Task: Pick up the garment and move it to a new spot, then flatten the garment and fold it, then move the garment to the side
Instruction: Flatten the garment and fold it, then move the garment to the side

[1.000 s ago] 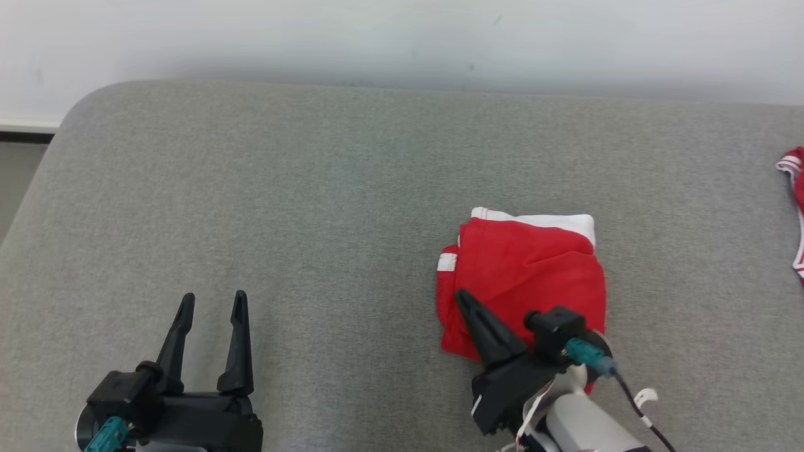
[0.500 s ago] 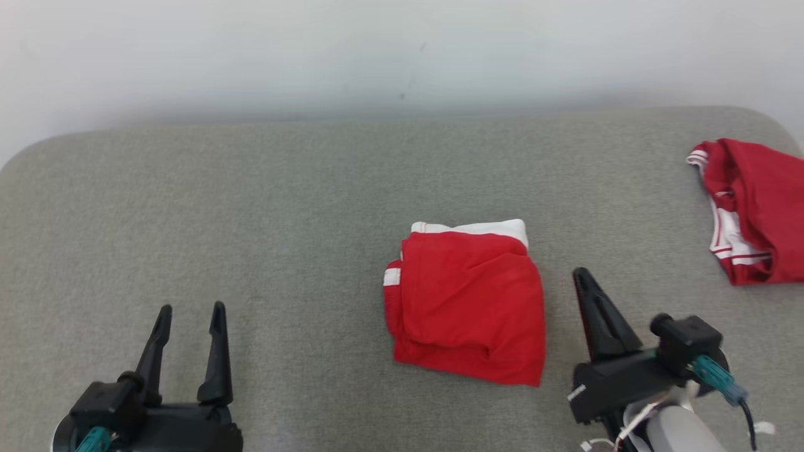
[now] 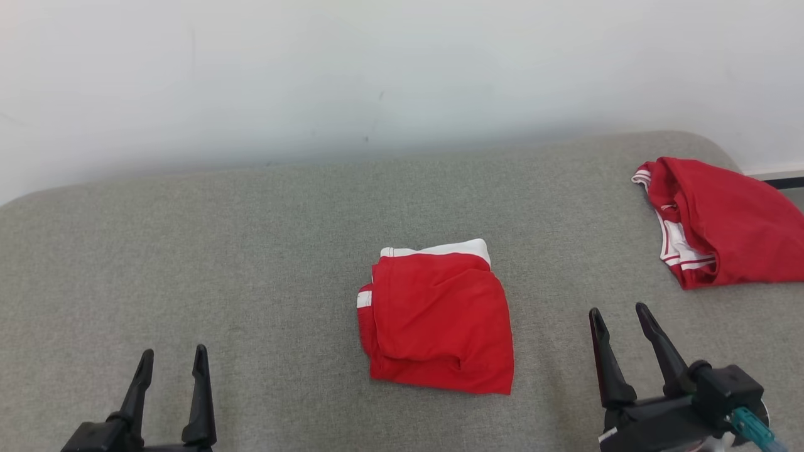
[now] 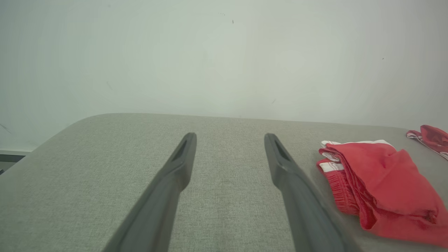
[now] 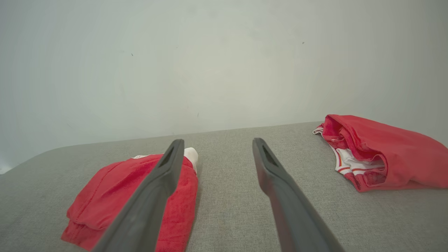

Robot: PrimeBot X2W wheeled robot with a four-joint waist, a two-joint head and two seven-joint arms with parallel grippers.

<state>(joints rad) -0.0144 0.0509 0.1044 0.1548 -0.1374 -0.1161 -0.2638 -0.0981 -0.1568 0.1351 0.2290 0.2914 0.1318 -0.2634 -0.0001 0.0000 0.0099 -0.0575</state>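
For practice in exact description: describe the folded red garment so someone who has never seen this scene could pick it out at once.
Find the grey padded surface before the pale wall. Near its middle lies the folded garment, a compact red block with a white band along its far edge. Unlike the crumpled garment, also red, at the right end, it is squared off and tidy.

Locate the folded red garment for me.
In the head view the folded red garment lies centrally on the grey cushion, left of the crumpled red garment near the right edge.
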